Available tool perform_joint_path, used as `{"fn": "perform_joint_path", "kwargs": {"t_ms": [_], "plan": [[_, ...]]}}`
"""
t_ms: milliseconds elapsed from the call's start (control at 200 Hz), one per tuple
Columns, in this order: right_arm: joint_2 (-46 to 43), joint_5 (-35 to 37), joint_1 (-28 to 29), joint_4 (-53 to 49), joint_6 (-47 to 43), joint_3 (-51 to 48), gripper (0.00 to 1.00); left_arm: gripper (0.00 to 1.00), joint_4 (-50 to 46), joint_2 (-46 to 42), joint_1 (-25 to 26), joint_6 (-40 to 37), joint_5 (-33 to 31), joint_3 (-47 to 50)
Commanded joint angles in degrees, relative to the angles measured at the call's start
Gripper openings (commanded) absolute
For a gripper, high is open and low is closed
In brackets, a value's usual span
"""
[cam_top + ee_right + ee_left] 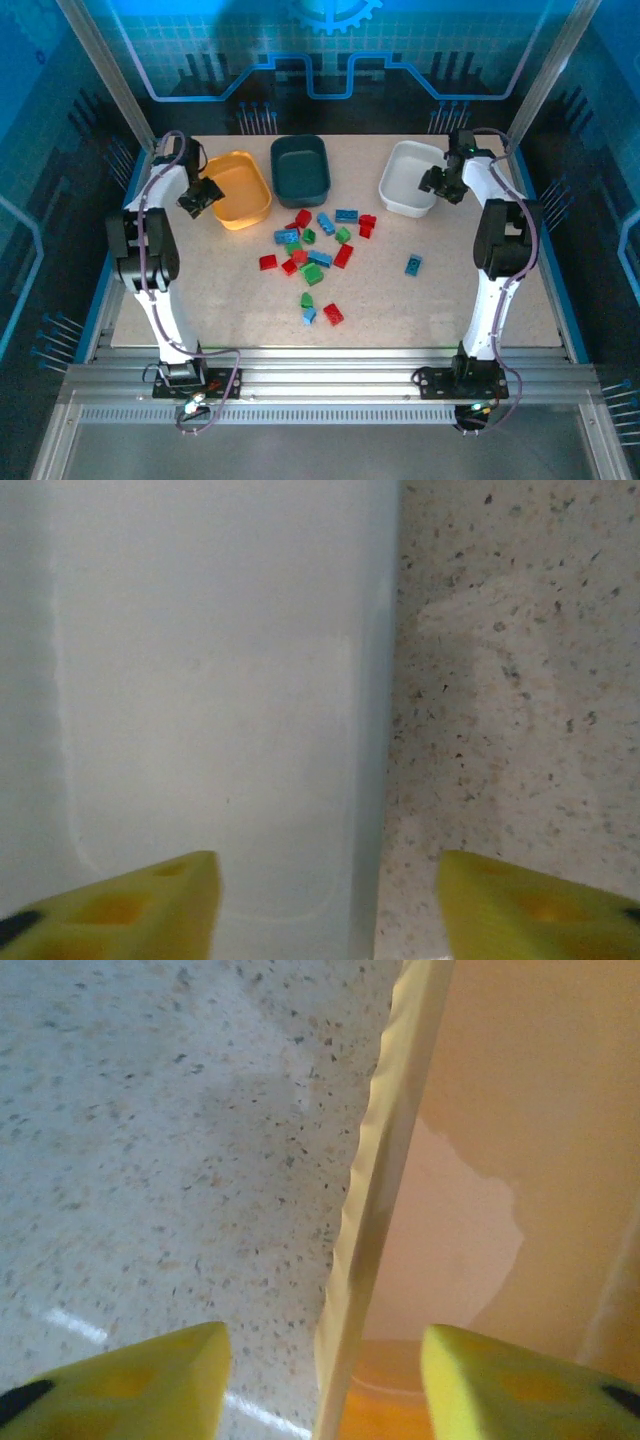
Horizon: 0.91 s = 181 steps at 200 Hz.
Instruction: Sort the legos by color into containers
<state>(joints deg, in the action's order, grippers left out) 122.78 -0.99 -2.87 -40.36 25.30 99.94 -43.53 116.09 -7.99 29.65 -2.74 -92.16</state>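
**Both grippers straddle tub walls; legos lie on the table**

The legos [315, 245] lie loose on the table [220, 300], between your two arms. Closest to you, a green brick [307, 299], a blue brick [309, 316] and a red brick [333, 313] sit in a small knot. A lone brick [413, 264], also blue, lies off to the right, apart from the rest. Beyond these, the main scatter of red, green and blue spreads just in front of the tubs.

At the far edge stand three tubs in a row: the orange tub [240, 188] on the left, the teal tub [300, 165] in the middle and the white tub [412, 178] on the right.

Your left gripper [200, 197] is at the orange tub's left wall. In its wrist view the fingers stand apart with the rim [375, 1210] between them and a gap on each side, so it grips nothing.

Your right gripper [440, 183] is at the white tub's right wall [375, 730]. Its fingers are likewise spread either side of the wall without touching it.
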Motion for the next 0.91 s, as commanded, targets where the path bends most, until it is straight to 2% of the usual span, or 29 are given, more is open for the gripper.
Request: {"fn": "perform_joint_path", "kwargs": {"t_ms": [0,190,275,525,720,900], "plan": [[2.5,-0.7,-0.5,-1.5,-0.1,1.2,0.44,0.46,0.0,4.1,0.1,-2.6,1.9,-2.4],[2.9,1.3,0.8,-0.7,-1.1,1.3,0.27,0.26,0.4,7.1,0.1,-5.1,1.1,-5.2],[3.4,2.7,1.6,-0.6,-2.0,2.0,0.25,0.17,0.5,8.1,0.1,-7.2,0.9,-6.9],[6.3,2.9,4.7,-0.2,-5.2,6.6,0.18,0.02,0.8,13.5,1.2,-14.5,2.4,-13.2],[10.2,1.2,7.7,-0.9,-7.6,13.2,0.16,0.00,-0.5,17.9,4.9,-23.8,-0.1,-18.5],[13.4,0.1,8.2,-2.5,-8.4,16.8,0.15,0.00,-1.4,20.4,5.7,-29.1,2.8,-22.2]]}}
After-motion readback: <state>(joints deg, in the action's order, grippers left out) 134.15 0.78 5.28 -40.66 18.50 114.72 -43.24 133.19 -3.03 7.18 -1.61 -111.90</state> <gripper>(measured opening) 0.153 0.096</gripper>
